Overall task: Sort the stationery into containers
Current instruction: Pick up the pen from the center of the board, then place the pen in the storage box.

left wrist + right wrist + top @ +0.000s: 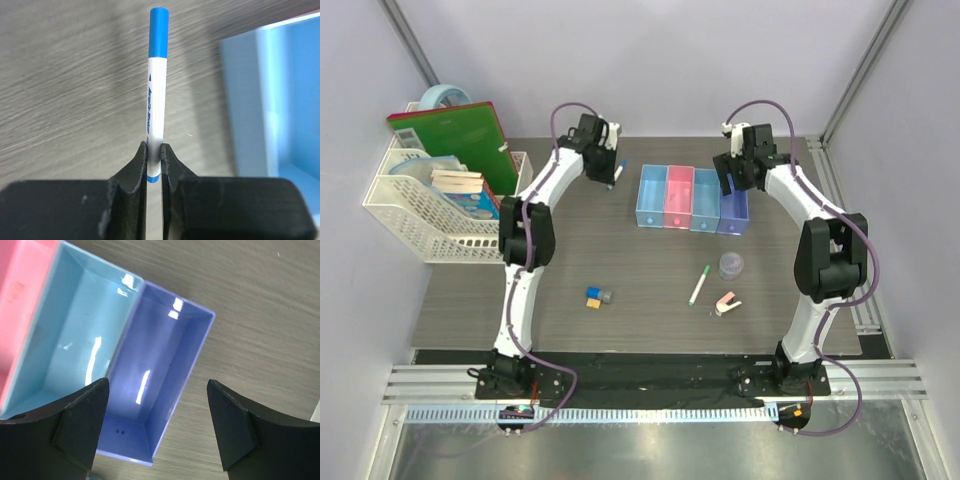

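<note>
Left tool (614,170) holding blue-tipped pen (619,174), right tool (729,178) over purple-blue bin (734,213)

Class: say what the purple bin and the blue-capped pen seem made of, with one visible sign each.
The purple bin: probably glossy translucent plastic; sharp light reflections on its walls. The blue-capped pen: likely smooth plastic; even white barrel with printed lettering.

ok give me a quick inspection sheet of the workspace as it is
surface: dark wood-grain table
job's things: blue-tipped pen gripped; green-capped pen, grey tub, clip, blocks loose on table; bins, right two empty
clutter: white basket holding green book, tape roll
grippers: left gripper shut on pen; right gripper open above purple bin
cables: purple cables looped along both arms
surroundings: plain walls, metal frame
</note>
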Controlling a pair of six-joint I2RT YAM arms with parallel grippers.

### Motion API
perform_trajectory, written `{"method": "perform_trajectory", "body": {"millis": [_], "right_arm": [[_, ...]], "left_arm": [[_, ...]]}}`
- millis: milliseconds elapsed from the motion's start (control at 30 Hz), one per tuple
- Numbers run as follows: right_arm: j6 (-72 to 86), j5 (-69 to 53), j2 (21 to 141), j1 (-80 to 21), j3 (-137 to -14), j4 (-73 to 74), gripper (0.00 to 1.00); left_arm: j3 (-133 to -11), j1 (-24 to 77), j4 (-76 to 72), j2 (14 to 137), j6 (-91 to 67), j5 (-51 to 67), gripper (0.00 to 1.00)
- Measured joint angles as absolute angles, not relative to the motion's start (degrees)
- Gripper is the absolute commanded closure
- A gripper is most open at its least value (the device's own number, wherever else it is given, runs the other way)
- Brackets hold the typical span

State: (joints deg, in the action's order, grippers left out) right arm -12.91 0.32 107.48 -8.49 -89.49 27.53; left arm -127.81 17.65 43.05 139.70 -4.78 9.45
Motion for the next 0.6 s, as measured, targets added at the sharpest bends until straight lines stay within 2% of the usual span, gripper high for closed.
{"method": "perform_trajectory", "body": {"millis": [267, 600], "right_arm": [[-10.44, 11.97, 107.37, -7.77, -85.27, 24.95, 0.17], [-7.88, 19.20, 104.44, -6.87, -84.51, 22.39, 0.17]], "left_arm": [[-126.98, 17.61, 41.71, 130.34, -8.43, 16.64, 1.00], [-120.99, 18.74, 36.86, 129.25, -17.02, 26.98, 1.00]]}}
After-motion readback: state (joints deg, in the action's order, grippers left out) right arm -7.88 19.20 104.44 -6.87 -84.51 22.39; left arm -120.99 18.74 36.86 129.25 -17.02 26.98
